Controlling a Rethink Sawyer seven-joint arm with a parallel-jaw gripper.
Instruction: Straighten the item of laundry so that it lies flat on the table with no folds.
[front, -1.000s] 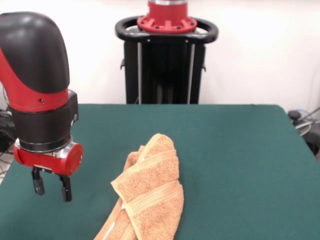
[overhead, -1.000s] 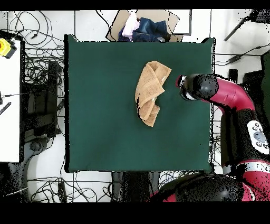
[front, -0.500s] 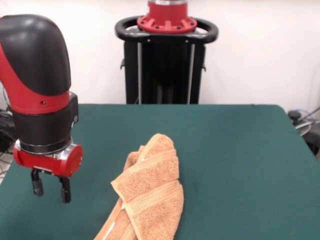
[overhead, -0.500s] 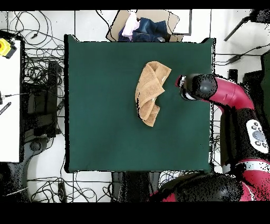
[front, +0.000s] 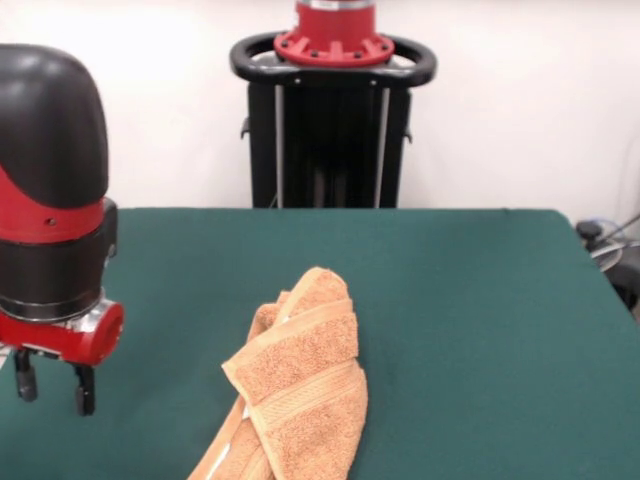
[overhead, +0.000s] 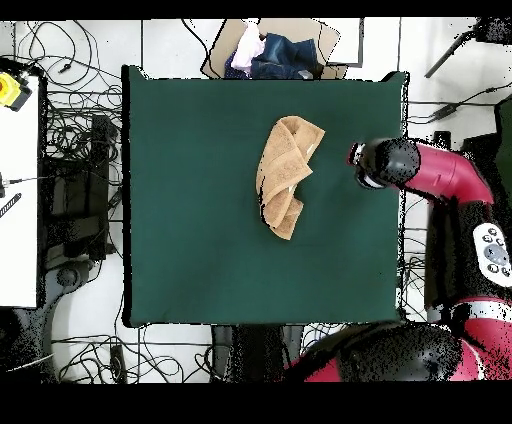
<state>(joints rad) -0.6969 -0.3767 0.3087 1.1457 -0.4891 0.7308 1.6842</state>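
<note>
The orange-tan terry towel (front: 295, 390) is lying crumpled and folded over itself on the green table (front: 480, 330), its woven band stripes crossing the folds, and no label or writing is showing legibly on it. The gripper (front: 50, 382) is hanging empty near the table's edge, well apart from the towel, its 2 dark fingers (front: 84, 390) standing fully parted. In the overhead view, a box of clothes (overhead: 272, 52) is sitting beyond the table's far edge
</note>
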